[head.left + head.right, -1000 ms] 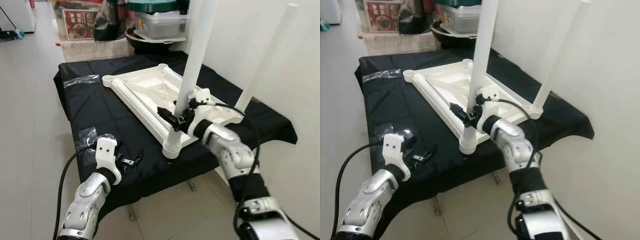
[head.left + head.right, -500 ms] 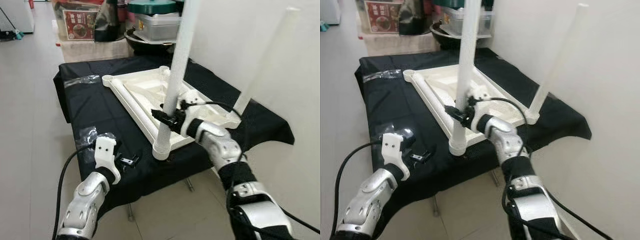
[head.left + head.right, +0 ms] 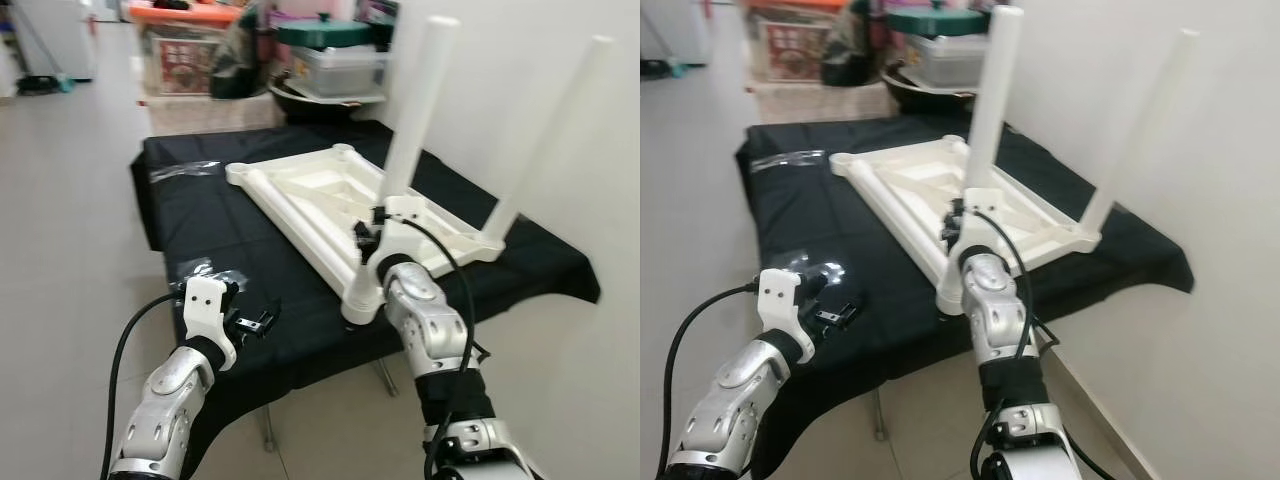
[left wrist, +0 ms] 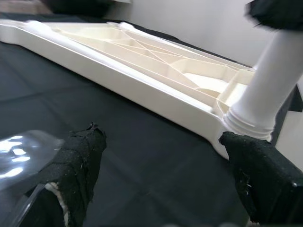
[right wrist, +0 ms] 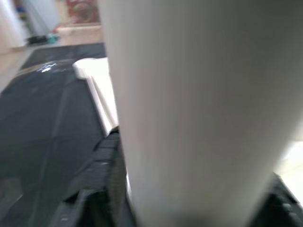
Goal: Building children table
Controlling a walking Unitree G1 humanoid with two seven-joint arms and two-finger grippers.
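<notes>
My right gripper is clenched on the nearer tall white plastic leg, low on the tube just above its socket. Half a second ago that leg tilted towards my right; now it stands at much the same tilt in the near corner of the upturned white plastic tabletop, so I judge it is seating and this corner is nearly done. My head camera has shifted, so part of any change in the picture is only my own view moving. A second white leg already stands in the corner by the wall, and the two far corners are bare sockets, so I reckon half the legs remain.

The tabletop lies underside up on the black-draped counter. My left gripper hovers over the counter's near edge, jaws released and empty, beside a crumpled clear plastic wrapper.

The left wrist view shows the ribbed collar where the leg meets the socket, a joint my forearm partly hides from my head. The right wrist view gives only the blurred tube between my black fingers.
</notes>
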